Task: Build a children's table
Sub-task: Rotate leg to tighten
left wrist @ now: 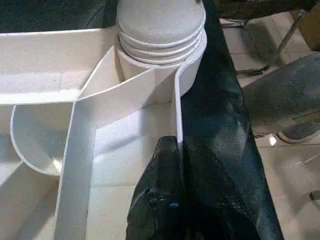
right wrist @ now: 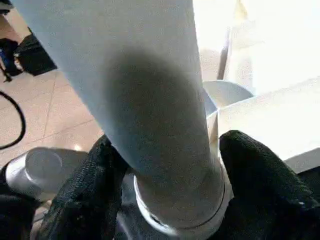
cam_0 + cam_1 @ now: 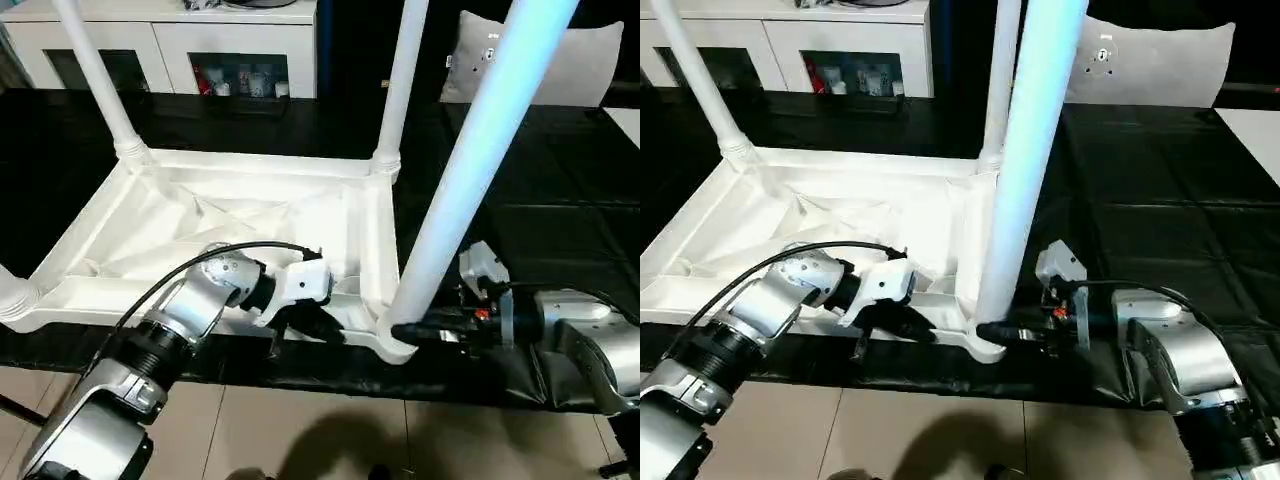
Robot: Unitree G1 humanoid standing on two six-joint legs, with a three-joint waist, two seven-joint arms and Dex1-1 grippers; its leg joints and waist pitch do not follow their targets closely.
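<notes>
The children's table top (image 3: pixel 200 225) lies upside down on the black-covered work table, ribs facing up. White legs stand in the far left socket (image 3: pixel 95 70), the far right socket (image 3: pixel 405 70) and the near right socket (image 3: pixel 480 150); another leg's base (image 3: pixel 10 295) shows at the near left corner. My left gripper (image 3: pixel 325 328) is shut on the thin near rim of the top, just left of the near right socket (image 1: pixel 160 65). My right gripper (image 3: pixel 405 330) reaches in from the right, its fingers (image 2: pixel 250 170) pressed on both sides of the near right leg's base (image 2: pixel 165 125).
The table top's near rim sits close to the front edge of the work table (image 3: pixel 560 230), with tiled floor (image 3: pixel 330 430) below. A white cabinet (image 3: pixel 170 45) and a grey cushion (image 3: pixel 570 55) stand behind. A cable (image 3: pixel 200 262) loops over my left wrist.
</notes>
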